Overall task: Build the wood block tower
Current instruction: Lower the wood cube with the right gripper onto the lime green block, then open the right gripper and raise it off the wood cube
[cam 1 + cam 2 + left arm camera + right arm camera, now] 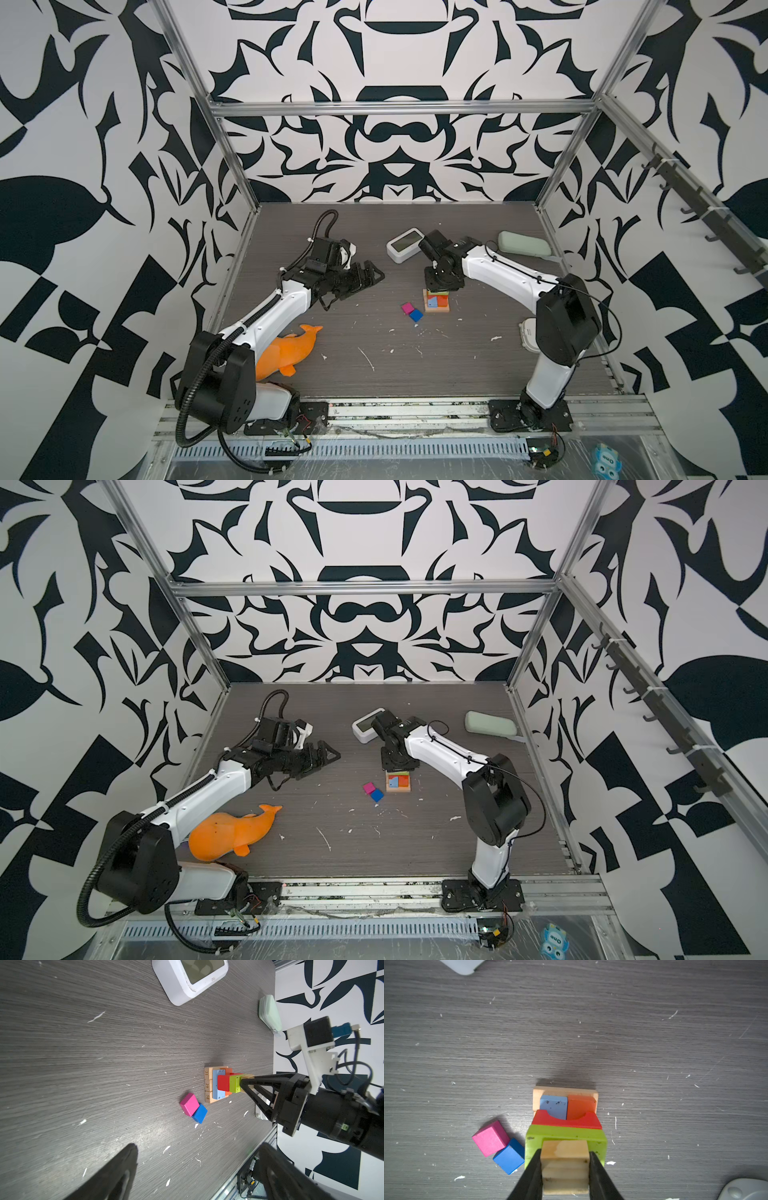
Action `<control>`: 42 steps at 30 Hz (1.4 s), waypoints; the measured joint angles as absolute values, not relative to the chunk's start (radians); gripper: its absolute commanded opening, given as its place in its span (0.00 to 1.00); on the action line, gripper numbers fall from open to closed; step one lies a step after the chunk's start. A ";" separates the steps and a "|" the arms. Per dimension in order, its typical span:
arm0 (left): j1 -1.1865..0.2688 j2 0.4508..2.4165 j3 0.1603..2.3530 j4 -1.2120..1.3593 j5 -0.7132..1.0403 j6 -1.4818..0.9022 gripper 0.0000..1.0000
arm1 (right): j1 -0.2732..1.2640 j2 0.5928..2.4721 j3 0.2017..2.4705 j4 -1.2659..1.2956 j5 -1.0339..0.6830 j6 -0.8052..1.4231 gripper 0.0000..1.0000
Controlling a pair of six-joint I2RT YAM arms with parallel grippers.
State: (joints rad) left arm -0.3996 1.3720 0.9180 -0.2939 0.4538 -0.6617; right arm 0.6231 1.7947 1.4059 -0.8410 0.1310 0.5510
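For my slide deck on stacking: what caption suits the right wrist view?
Right gripper holds a tan block atop the stack's lime green block; magenta cube and dark blue cube lie beside.

Grey wood-grain table — tower, magenta cube, blue cube, clock, dolphin, green case

The tower stands stepped: tan bars at base, light blue bar and orange bar, red arch, lime green block, tan ridged block topmost. Just beside it, a magenta cube and dark blue cube lie touching.
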 measured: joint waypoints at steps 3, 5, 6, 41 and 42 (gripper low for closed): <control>-0.400 1.372 0.918 -0.294 0.454 -0.662 0.94 | 0.623 1.795 1.406 -0.841 0.131 0.551 0.40; -0.400 1.372 0.918 -0.294 0.454 -0.662 0.94 | 0.623 1.795 1.406 -0.841 0.131 0.551 0.40; -0.400 1.372 0.918 -0.294 0.454 -0.662 0.94 | 0.623 1.795 1.406 -0.841 0.130 0.551 0.40; -0.400 1.372 0.918 -0.294 0.453 -0.662 0.94 | 0.624 1.789 1.406 -0.835 0.110 0.551 0.58; -0.400 1.372 0.918 -0.294 0.453 -0.662 0.94 | 0.624 1.784 1.406 -0.836 0.110 0.547 0.59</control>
State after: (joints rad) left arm -0.3996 1.3720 0.9180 -0.2943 0.4534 -0.6617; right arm 0.6243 1.7836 1.4059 -0.8364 0.1101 0.5472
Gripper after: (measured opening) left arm 0.937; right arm 0.571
